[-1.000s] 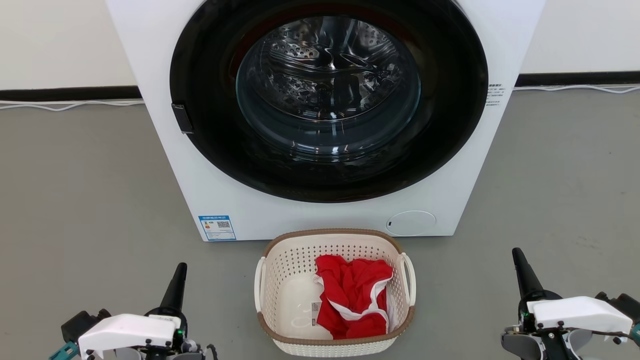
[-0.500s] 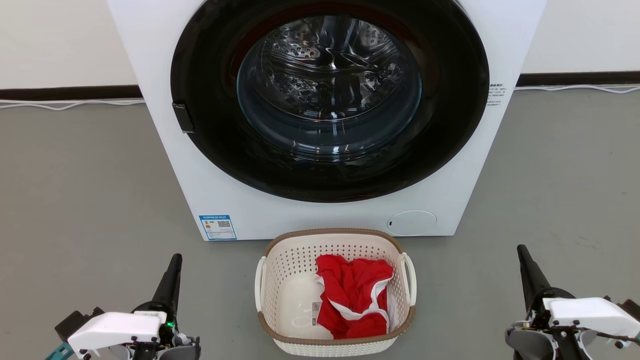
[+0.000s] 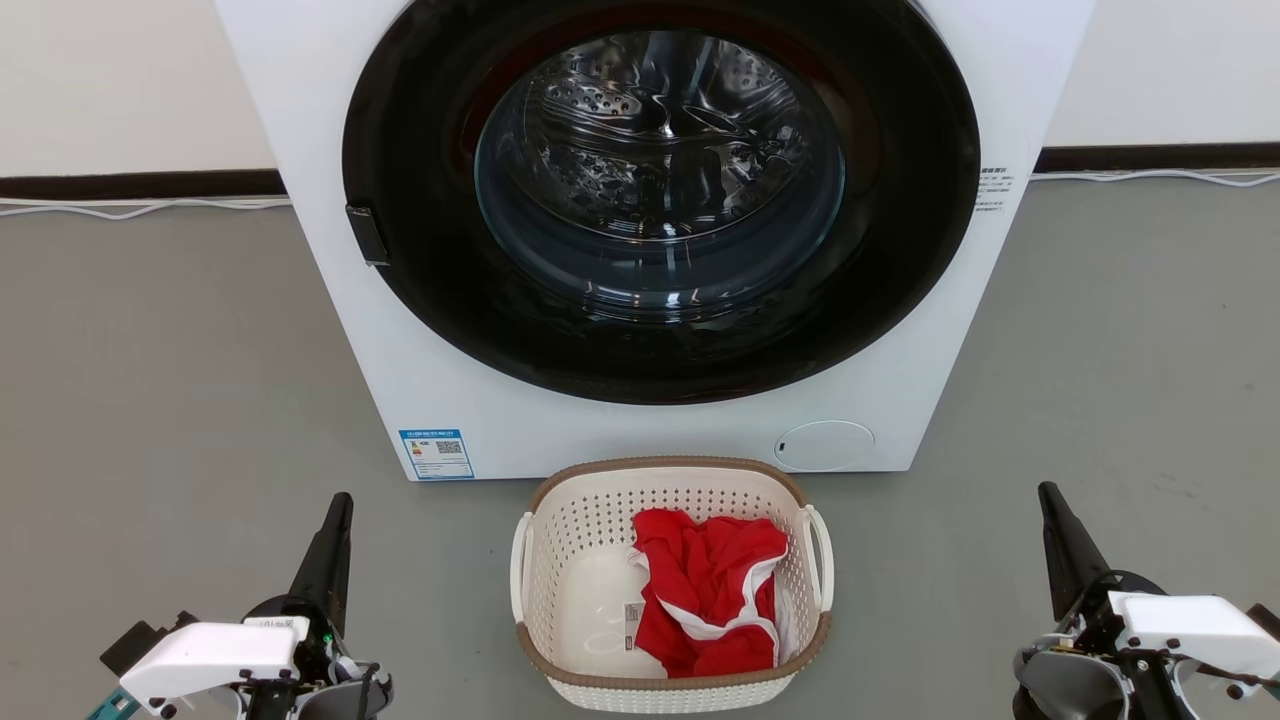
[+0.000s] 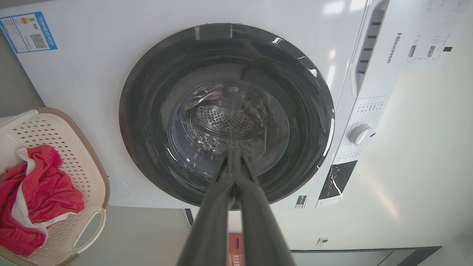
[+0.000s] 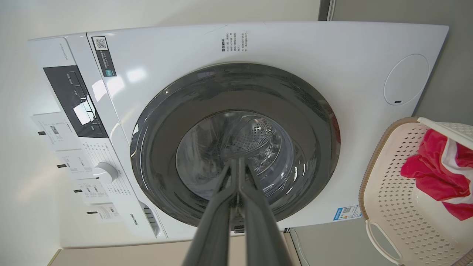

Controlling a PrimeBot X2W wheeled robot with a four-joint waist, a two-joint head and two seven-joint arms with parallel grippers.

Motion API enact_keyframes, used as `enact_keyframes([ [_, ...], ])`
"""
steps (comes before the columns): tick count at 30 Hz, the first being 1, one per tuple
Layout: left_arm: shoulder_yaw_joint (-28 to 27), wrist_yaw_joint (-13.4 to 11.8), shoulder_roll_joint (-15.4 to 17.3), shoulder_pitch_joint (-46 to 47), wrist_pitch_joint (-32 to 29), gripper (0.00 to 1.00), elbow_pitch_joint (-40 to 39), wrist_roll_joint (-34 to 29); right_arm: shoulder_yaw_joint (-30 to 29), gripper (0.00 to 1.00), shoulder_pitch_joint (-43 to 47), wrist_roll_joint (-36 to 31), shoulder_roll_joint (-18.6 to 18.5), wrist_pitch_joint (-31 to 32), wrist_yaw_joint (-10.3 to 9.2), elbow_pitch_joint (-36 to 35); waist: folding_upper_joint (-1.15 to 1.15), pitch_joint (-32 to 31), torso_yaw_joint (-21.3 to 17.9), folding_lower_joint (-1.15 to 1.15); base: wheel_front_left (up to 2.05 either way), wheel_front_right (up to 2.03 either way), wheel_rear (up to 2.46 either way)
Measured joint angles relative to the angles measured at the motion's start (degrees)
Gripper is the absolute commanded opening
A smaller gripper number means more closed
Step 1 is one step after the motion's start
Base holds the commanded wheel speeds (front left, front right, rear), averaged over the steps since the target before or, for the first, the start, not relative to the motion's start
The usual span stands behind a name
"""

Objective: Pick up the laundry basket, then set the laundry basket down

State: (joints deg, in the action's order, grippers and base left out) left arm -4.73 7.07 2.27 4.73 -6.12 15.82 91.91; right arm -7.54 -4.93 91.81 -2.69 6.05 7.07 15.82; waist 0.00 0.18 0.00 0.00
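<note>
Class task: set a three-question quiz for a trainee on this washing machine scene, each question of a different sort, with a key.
1. True or false: the laundry basket stands on the floor before the washing machine.
2. What lies in the basket? A) a red garment B) a blue towel C) nothing
3. Fill in: the left gripper and right gripper are both ____.
Key: 1 true; 2 A; 3 shut.

One laundry basket (image 3: 583,528), one red garment (image 3: 712,590), one washer (image 3: 330,250), two claws (image 3: 343,500) (image 3: 1047,490)

Grey floor (image 3: 160,350) under white washing machine (image 3: 520,430) and laundry basket (image 3: 590,520) just before it
</note>
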Motion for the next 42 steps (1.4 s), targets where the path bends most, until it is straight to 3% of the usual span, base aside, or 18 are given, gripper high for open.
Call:
enact_keyframes([
  [42,0.0,0.0,0.0,0.0,0.0,0.0,0.0,0.0,0.0,0.0,0.0,0.0,0.0,0.0,0.0,0.0,0.0,0.0,0.0,0.0,0.0,0.0,0.0],
])
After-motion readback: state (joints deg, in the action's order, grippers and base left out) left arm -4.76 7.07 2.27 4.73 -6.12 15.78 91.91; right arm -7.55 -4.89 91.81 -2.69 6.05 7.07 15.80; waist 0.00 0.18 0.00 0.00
